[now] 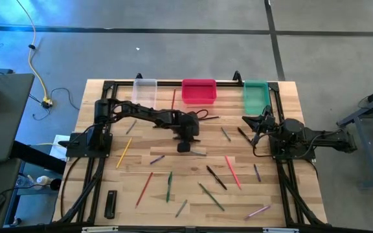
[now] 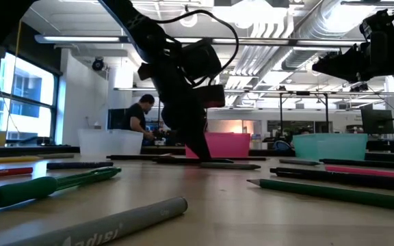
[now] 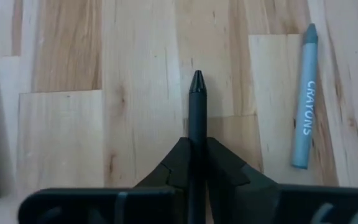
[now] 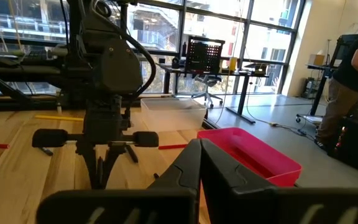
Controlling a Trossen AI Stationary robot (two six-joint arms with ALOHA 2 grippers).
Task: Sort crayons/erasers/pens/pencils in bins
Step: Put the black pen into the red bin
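A thin black pen or pencil with a pointed tip [image 3: 196,112] lies on the pale wooden table [image 1: 277,194] near its middle, pinched between the two dark fingers of the left gripper [image 1: 183,146]; its rear end is hidden under the gripper, so its full length cannot be seen. Just beside it lies a grey-blue crayon lettered "CRAYONS" [image 3: 305,99], apart from the fingers. From above the arm covers the held stick almost entirely — only the gripper's dark bulk shows. The other sticks lie scattered over both the front and back halves of the table, among them a long red one [image 1: 232,172] and a green one [image 1: 169,186]; many are too small to tell pen from pencil. Along the far edge stand a clear plastic tub [image 1: 144,89], a pink-red tub [image 1: 199,90] and a translucent green tub [image 1: 256,94]. The right gripper [image 1: 259,124] waits near the green tub, raised, fingers pressed together on nothing. A wide flat black bar [image 1: 111,203] lies at the front left corner.
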